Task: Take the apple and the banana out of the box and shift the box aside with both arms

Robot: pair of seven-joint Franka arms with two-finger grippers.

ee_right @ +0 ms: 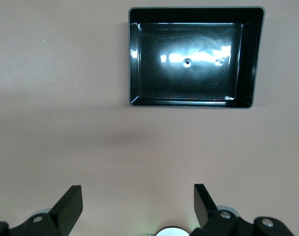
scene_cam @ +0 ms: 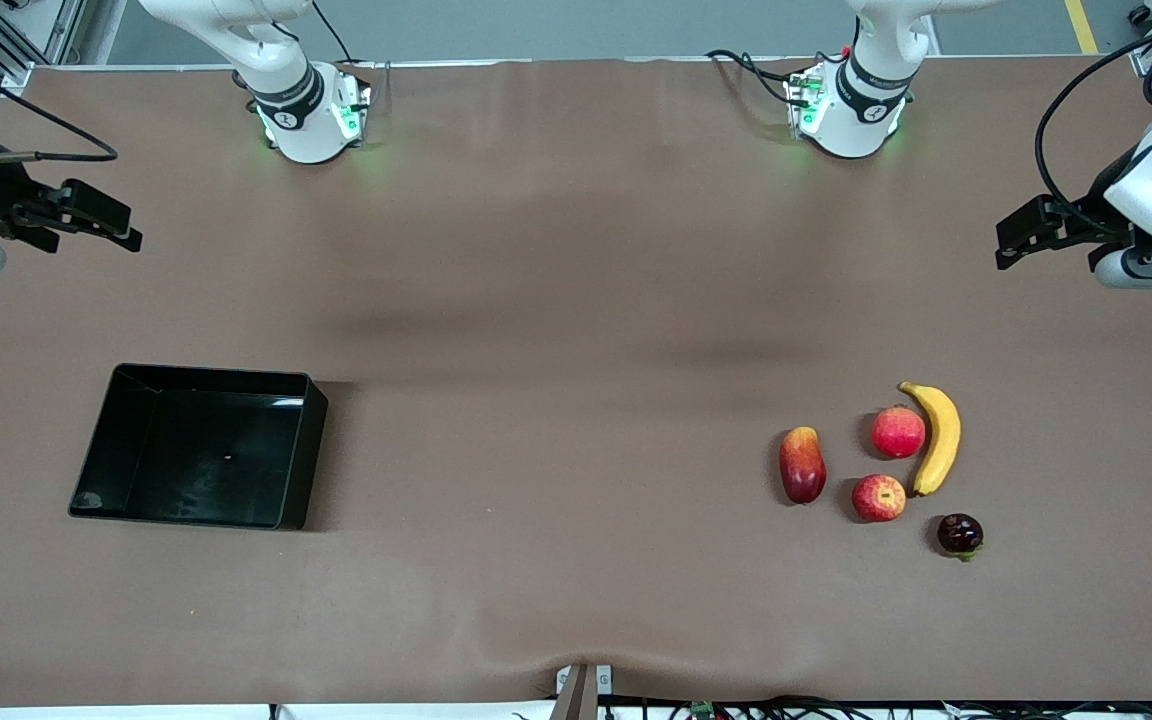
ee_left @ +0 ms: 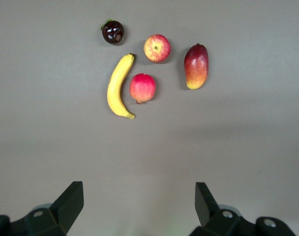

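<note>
Brown matting covers the whole table [scene_cam: 556, 250], and the biggest thing on it is the box [scene_cam: 198, 445], a shallow glossy black plastic tray with raised walls, lying empty toward the right arm's end. The fruit lies well apart from it toward the left arm's end: the banana [scene_cam: 937, 436], curved and yellow with dark tips, just beside a pinkish-red round fruit [scene_cam: 898, 431]; an elongated red-yellow mango-like fruit [scene_cam: 802, 464]; the apple [scene_cam: 878, 497], small, round, red with yellow streaks, nearer the front camera than the pinkish one; and a small dark purple fruit [scene_cam: 960, 533] nearest the camera.

Both arms wait raised at the table's ends. The left gripper [ee_left: 139, 201] hangs over bare matting near the fruit, jaws spread and holding nothing; the right gripper [ee_right: 138, 200] hangs likewise over matting near the tray, jaws apart.

The task looks not yet begun, so the main risk is in the coming motion. A descending left gripper could nudge the round fruit and set it rolling; the right could catch a tray wall and skid it on the smooth mat.
</note>
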